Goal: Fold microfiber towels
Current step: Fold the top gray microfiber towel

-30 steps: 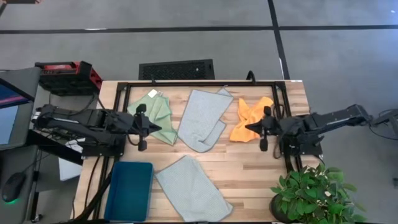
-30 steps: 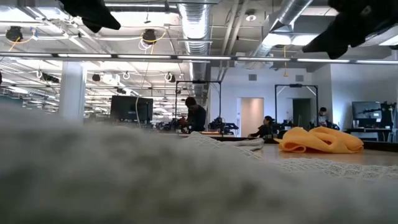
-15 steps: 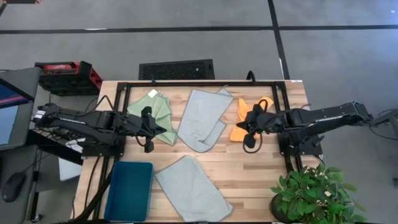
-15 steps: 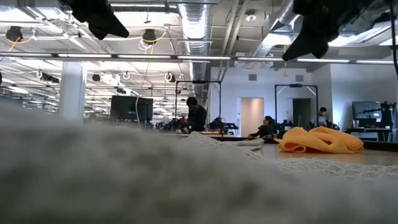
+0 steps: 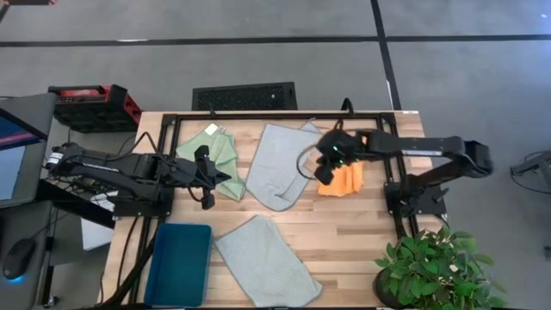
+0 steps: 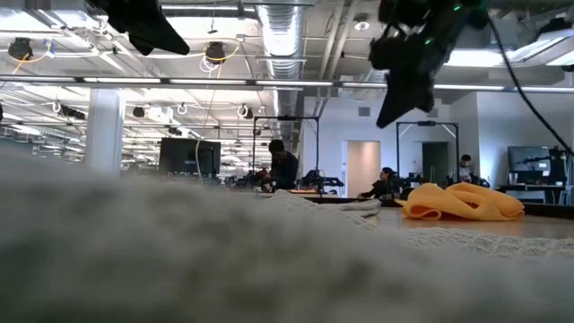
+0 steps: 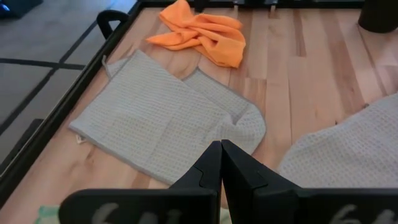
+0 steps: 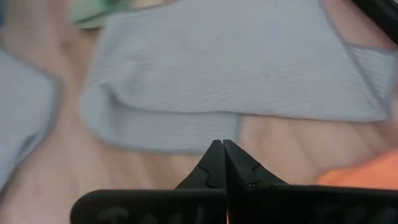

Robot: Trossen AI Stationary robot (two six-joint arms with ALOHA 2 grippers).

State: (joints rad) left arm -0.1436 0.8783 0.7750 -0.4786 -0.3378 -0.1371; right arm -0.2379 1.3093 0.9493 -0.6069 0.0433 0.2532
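Several microfiber towels lie on the wooden table. A light green towel (image 5: 213,155) is at the far left. A grey-blue towel (image 5: 280,165) lies flat in the middle, one corner folded over (image 7: 245,121). A second grey-blue towel (image 5: 267,260) lies near the front edge. An orange towel (image 5: 346,181) lies crumpled at the right. My left gripper (image 5: 227,179) hovers shut above the green towel's right edge. My right gripper (image 5: 313,170) hangs shut and tipped down, above the gap between the middle grey-blue towel (image 8: 230,81) and the orange towel (image 8: 367,171).
A teal bin (image 5: 178,263) stands at the front left corner. A potted plant (image 5: 439,269) sits at the front right corner. A black frame (image 5: 392,138) borders the table's back and sides. Bare wood (image 5: 362,232) shows at the front right.
My right gripper has swung toward the table's left, across the orange towel to the middle grey-blue towel's right edge, tipping further down and staying shut. My left gripper has edged slightly toward the table's right. No towel has moved.
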